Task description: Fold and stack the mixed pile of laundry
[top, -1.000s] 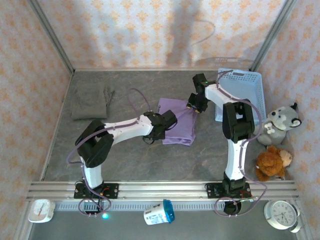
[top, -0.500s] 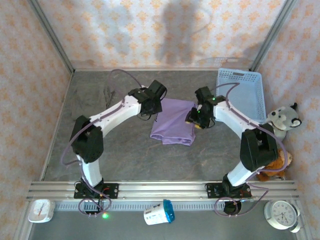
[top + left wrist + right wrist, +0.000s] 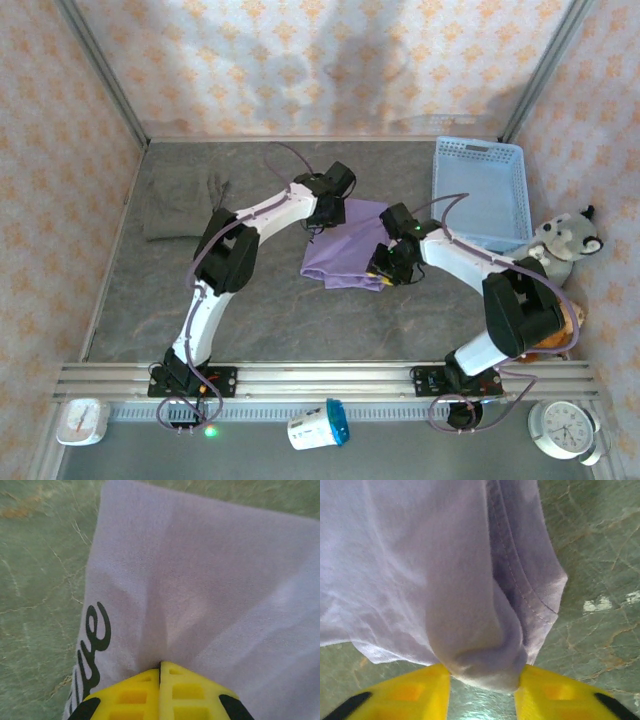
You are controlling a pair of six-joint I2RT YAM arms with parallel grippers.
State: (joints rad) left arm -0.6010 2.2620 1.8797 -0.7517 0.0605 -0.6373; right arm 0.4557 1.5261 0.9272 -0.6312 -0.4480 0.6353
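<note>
Two garments are on the bench (image 3: 250,320). At the far-left corner the olive-grey garment (image 3: 180,205) lies flat and wrinkled, well apart from both arms. Next along, the left gripper (image 3: 326,217) is down at the far-left edge of the lavender T-shirt (image 3: 345,255), which lies folded near the middle of the bench. From the left wrist its yellow fingertips (image 3: 132,695) are pressed tight together, no gap at all, nipping the purple cloth, with creases fanning out from the pinch; black lettering (image 3: 92,640) runs along the shirt's edge just beside them. Then the right gripper (image 3: 383,272) is at the shirt's near-right corner. From the right wrist its jaws stand partly apart, one yellow finger (image 3: 420,692) on each side of a thick bunched roll of the same lavender fabric, touching it on both sides. By the far-right corner sits the light blue basket (image 3: 480,190); the grey wolf toy (image 3: 565,240) is just beyond the right edge.
</note>
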